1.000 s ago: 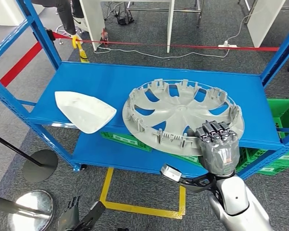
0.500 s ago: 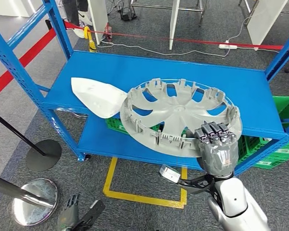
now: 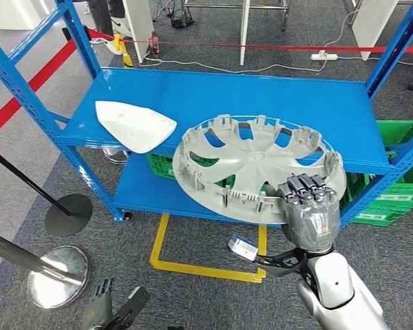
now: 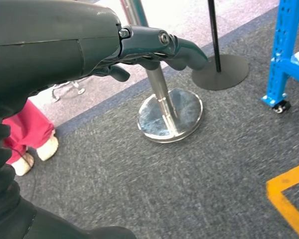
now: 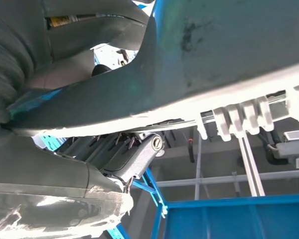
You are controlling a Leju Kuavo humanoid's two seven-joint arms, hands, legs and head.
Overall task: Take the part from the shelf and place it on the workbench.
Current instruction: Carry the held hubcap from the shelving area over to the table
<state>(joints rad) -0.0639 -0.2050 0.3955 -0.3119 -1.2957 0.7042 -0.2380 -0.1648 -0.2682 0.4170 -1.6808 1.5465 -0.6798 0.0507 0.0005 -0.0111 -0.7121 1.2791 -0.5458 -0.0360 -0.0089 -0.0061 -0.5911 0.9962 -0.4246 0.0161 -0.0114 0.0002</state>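
Note:
A large grey plastic wheel cover (image 3: 256,165) hangs in front of the blue shelf (image 3: 220,103), its inner ribbed side up, mostly off the shelf's front edge. My right hand (image 3: 309,210) grips its near rim; in the right wrist view the rim (image 5: 216,59) lies across my fingers (image 5: 114,149). A white curved part (image 3: 133,124) lies on the shelf's left end. My left hand (image 3: 111,311) hangs low over the carpet, holding nothing, fingers loosely stretched out (image 4: 155,45).
Green crates (image 3: 402,172) sit on the lower shelf level. Round stanchion bases (image 3: 59,276) and poles stand on the floor at left. A yellow floor marking (image 3: 204,265) lies before the shelf. A red barrier tape and table legs are beyond.
The whole view has shifted as the camera moved; the shelf looks farther and the wheel cover, still held by my right hand, now overhangs the shelf's front edge more.

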